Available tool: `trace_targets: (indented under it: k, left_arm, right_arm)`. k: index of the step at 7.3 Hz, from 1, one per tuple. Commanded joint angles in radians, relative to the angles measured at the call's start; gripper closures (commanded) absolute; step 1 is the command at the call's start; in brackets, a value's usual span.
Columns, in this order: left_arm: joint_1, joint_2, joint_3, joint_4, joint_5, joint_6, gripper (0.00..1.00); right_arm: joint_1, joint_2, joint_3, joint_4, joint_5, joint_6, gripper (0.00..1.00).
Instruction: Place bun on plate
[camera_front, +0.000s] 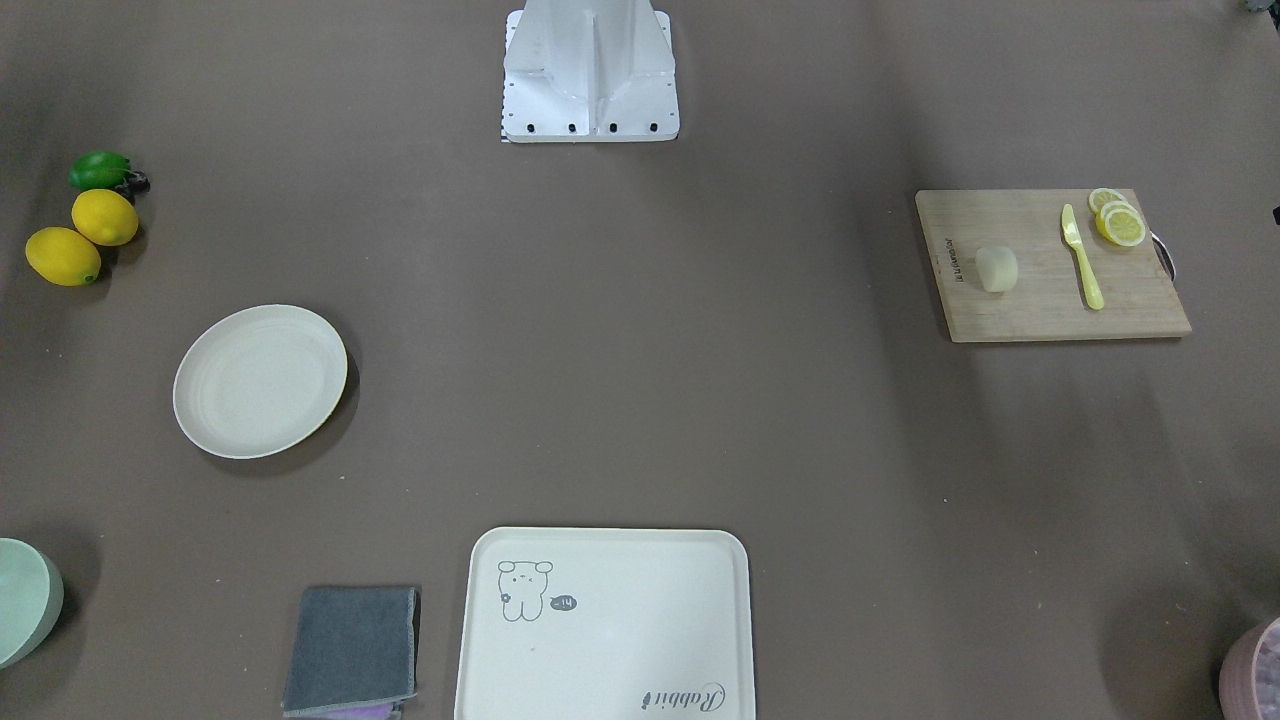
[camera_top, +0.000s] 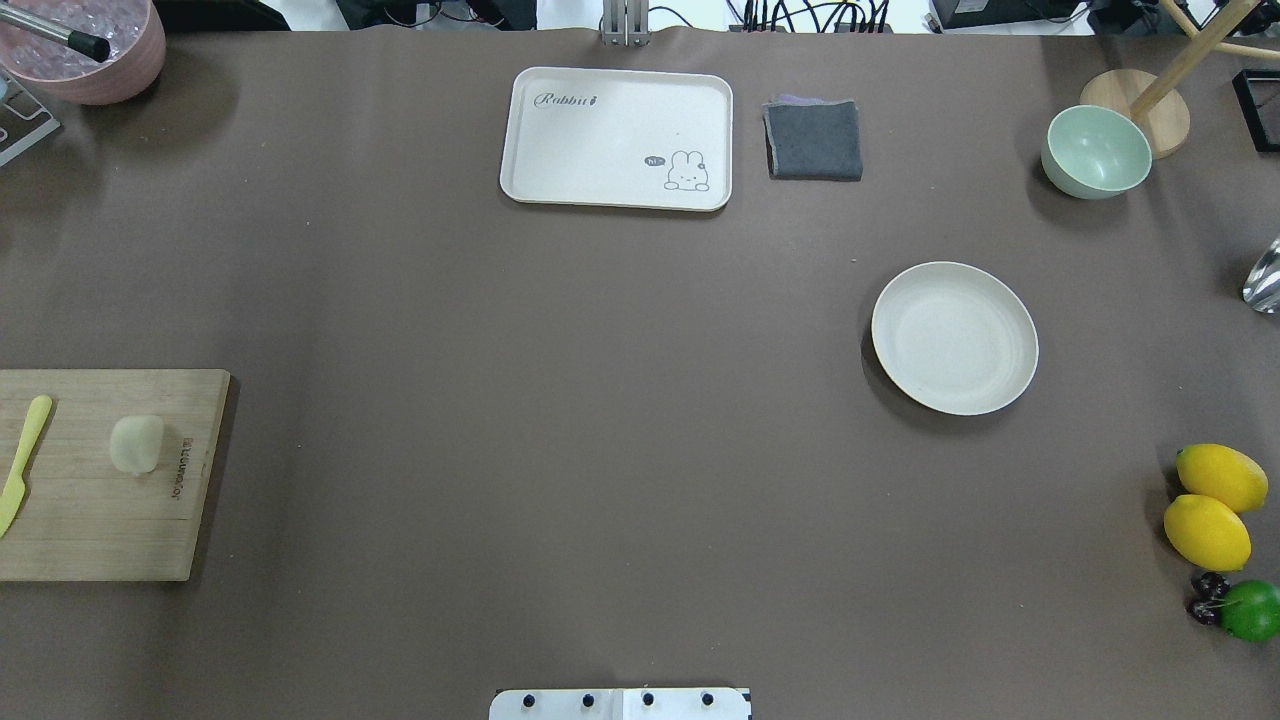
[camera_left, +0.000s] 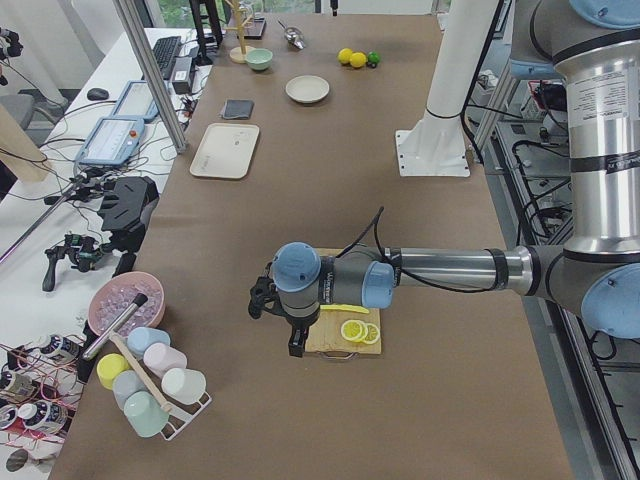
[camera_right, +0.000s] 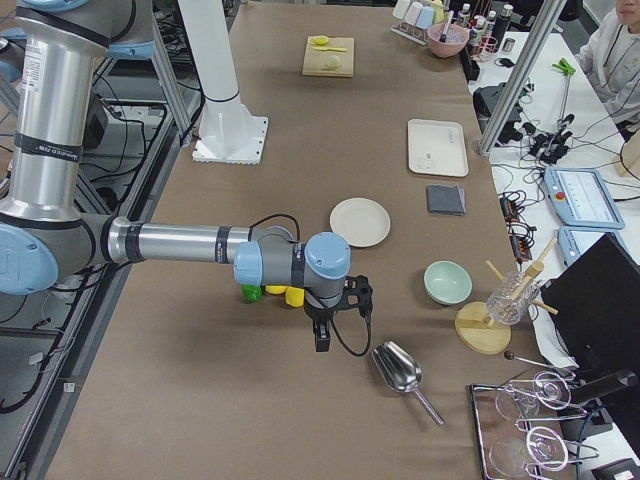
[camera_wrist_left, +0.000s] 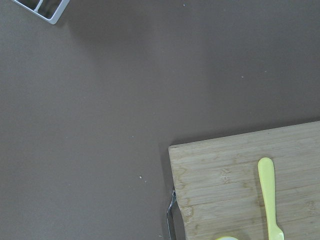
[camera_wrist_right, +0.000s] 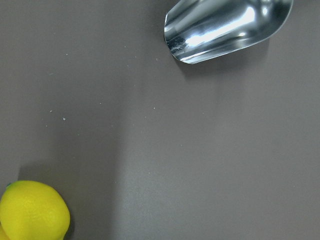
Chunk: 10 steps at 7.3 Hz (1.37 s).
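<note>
The bun (camera_front: 996, 269) (camera_top: 137, 443) is a small pale lump lying on a wooden cutting board (camera_top: 95, 475) at the table's left end, beside a yellow knife (camera_top: 22, 462). It also shows far off in the exterior right view, bun (camera_right: 333, 62). The plate (camera_top: 954, 338) (camera_front: 260, 381) is round, cream and bare, on the right half of the table. My left gripper (camera_left: 295, 343) hangs just off the board, near the lemon slices (camera_left: 355, 330). My right gripper (camera_right: 322, 338) hangs near the lemons, far from the plate (camera_right: 360, 221). I cannot tell if either is open or shut.
A cream tray (camera_top: 615, 138) with a drawing, a grey cloth (camera_top: 814, 140) and a green bowl (camera_top: 1095, 152) line the far edge. Two lemons (camera_top: 1210, 505) and a lime (camera_top: 1252, 610) sit at the right end. A metal scoop (camera_wrist_right: 225, 27) lies near the right wrist.
</note>
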<state>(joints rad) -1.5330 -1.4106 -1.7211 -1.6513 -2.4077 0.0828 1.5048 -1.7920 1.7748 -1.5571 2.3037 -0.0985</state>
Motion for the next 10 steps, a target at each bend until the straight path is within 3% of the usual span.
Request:
trace_targets:
  k: [1, 5, 6, 8, 10]
  left_arm:
    - [0.001, -0.008, -0.002, -0.002, -0.001, 0.0, 0.02]
    - [0.001, -0.008, -0.002, -0.088, -0.013, 0.002, 0.02]
    - [0.001, -0.008, 0.002, -0.184, -0.014, -0.009, 0.02]
    - [-0.002, -0.034, 0.005, -0.261, -0.011, -0.014, 0.02]
    - [-0.009, -0.105, 0.021, -0.281, -0.045, -0.264, 0.02]
  right_arm:
    - [0.0, 0.0, 0.0, 0.0, 0.0, 0.0, 0.0]
    - [0.0, 0.0, 0.005, 0.009, 0.002, 0.003, 0.0]
    - [0.0, -0.001, 0.008, 0.053, 0.002, 0.005, 0.0]
    - [0.0, -0.003, -0.005, 0.239, -0.001, 0.014, 0.0]
    - [0.0, 0.003, 0.011, 0.253, -0.004, 0.049, 0.0]
